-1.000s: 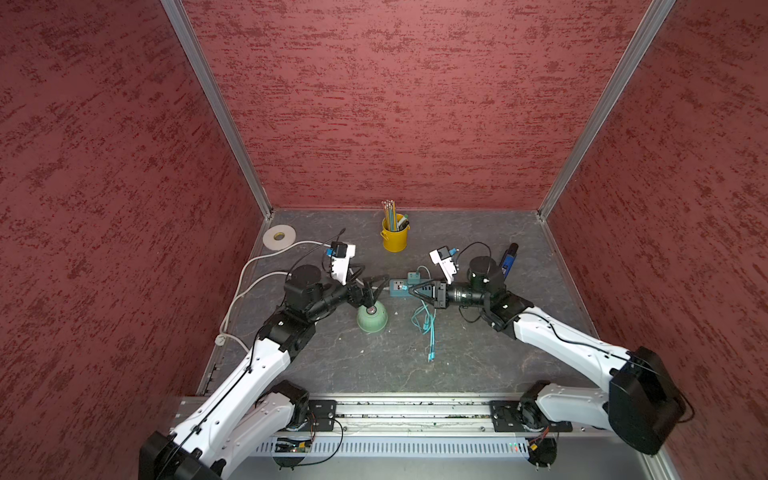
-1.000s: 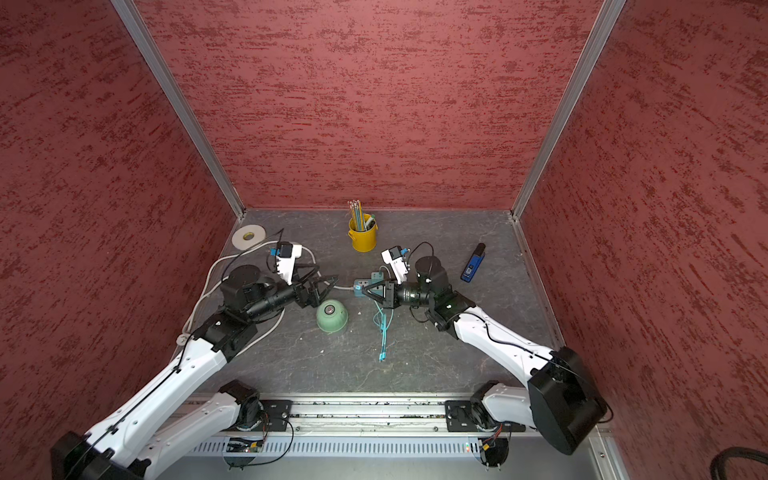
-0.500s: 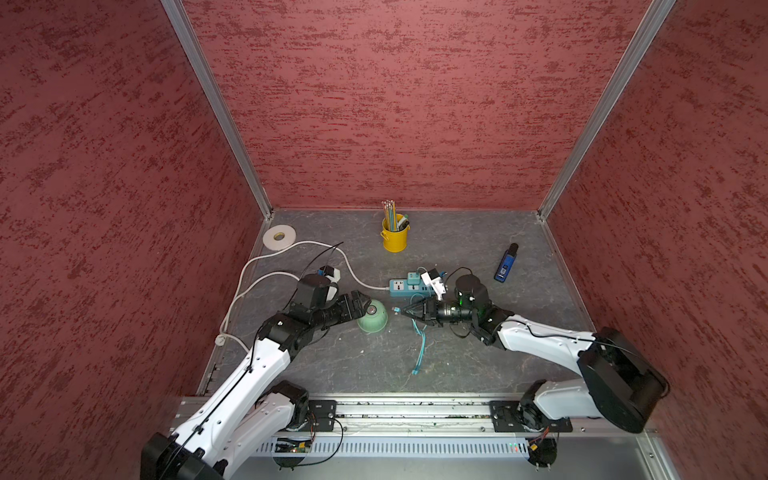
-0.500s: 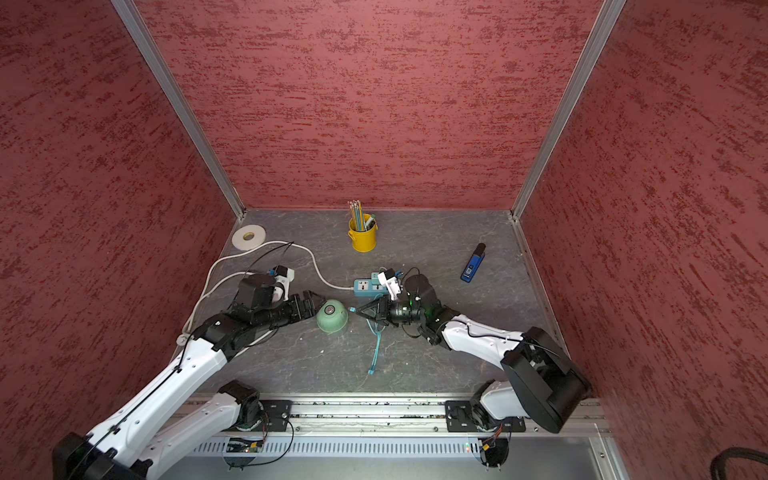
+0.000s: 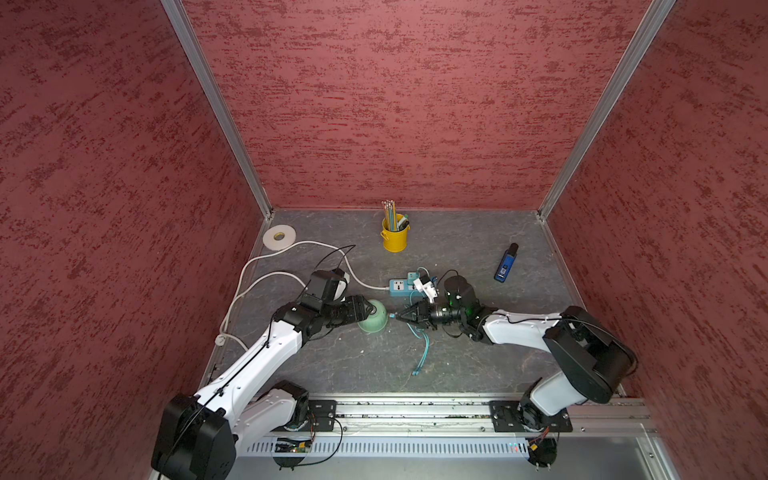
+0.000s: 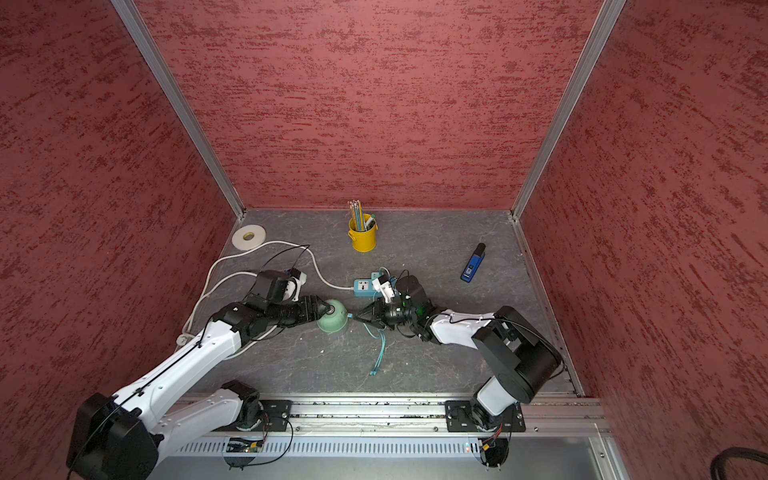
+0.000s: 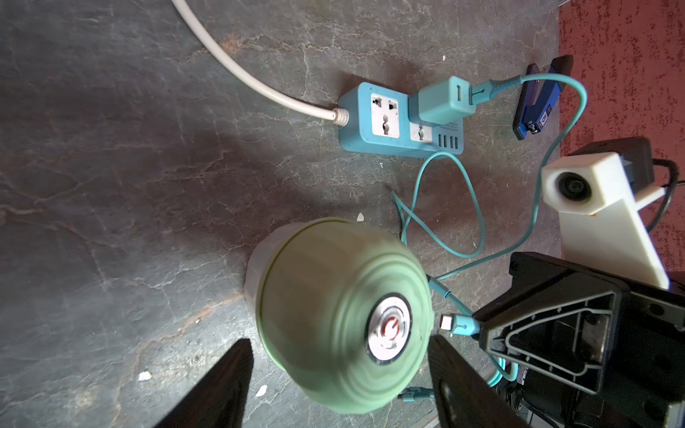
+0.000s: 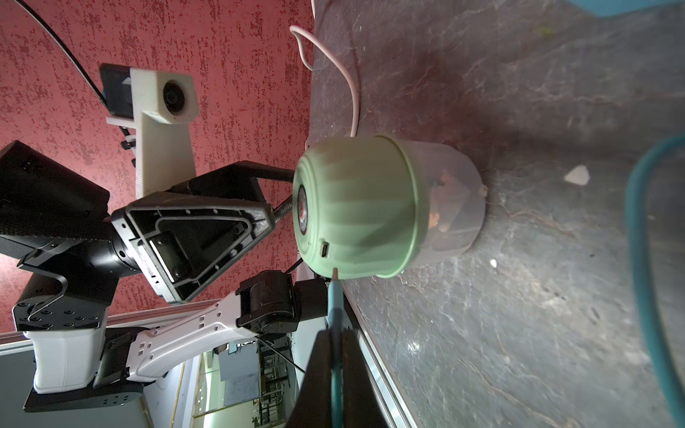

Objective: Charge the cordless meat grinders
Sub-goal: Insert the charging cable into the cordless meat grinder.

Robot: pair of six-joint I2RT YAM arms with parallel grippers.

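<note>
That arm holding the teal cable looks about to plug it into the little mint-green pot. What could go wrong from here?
1. The plug in the right gripper sits just off the charging port; pushing now could jam it against the grinder.
2. The left gripper only straddles the rounded dome, so that push might slide or tip the grinder.
3. The cable lies in slack loops close by and could snag.

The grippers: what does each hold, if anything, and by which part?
The right gripper holds the teal charging cable, its jaws shut on the plug end just behind the metal tip. The left gripper holds nothing: its open jaws flank the meat grinder.
</note>
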